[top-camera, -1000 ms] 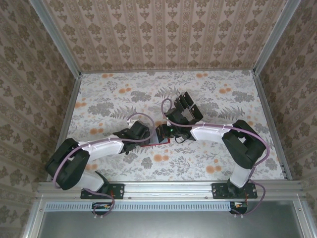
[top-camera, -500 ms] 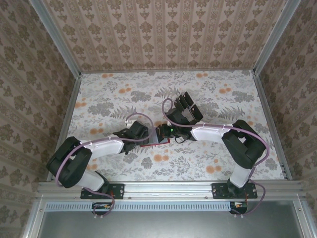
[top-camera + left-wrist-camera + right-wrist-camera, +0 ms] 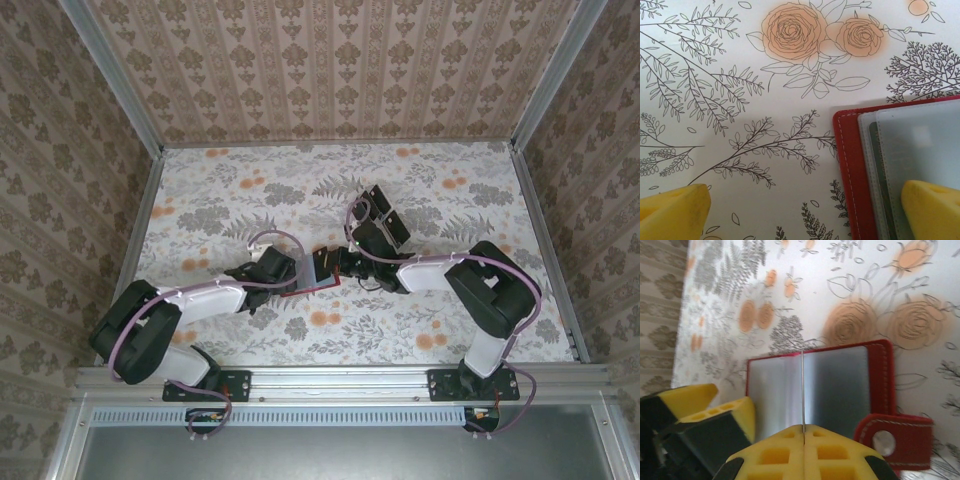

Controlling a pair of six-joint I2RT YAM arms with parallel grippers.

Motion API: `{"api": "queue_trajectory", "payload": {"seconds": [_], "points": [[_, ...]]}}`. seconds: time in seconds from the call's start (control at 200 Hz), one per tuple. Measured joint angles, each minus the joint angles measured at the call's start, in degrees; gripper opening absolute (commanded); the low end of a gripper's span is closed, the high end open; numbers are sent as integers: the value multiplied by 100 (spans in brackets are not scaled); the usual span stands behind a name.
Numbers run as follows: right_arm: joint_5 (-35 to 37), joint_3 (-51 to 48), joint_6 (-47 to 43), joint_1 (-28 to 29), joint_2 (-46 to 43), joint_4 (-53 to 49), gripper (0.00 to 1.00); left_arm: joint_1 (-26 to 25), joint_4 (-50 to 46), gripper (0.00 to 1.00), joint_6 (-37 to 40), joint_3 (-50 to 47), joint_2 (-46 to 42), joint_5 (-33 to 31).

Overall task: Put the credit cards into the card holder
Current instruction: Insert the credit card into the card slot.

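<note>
Now | left hand (image 3: 801, 214) released, fingers spread wide, one over the clear sleeve (image 3: 920, 145) | card holder (image 3: 849, 170) open flat on surface (image 3: 715, 130), long axis running hand to hand, snap tab (image 3: 895, 436) beside right hand (image 3: 803, 440) | credit card (image 3: 802, 390) edge-on over its fold | right hand clenched on credit card.

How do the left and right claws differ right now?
Left claw is wide open and empty; right claw is shut on a thin card held edge-on. Left claw straddles an edge of the wallet; right claw is above its open middle. Both have yellow fingers.
</note>
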Motion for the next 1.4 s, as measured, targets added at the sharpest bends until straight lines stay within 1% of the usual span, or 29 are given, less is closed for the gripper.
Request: {"api": "queue_trajectory", "payload": {"seconds": [0.15, 0.38, 0.735, 1.4], "points": [[-68, -122, 227, 13, 199, 739, 0, 0, 35, 99, -28, -24, -2, 0], [-68, -149, 387, 35, 367, 1248, 0, 0, 68, 99, -50, -50, -15, 0], [-70, -173, 542, 55, 695, 1615, 0, 0, 153, 99, -94, -114, -37, 2], [-240, -382, 925, 94, 988, 2306, 0, 0, 223, 99, -114, -144, -37, 2]]}}
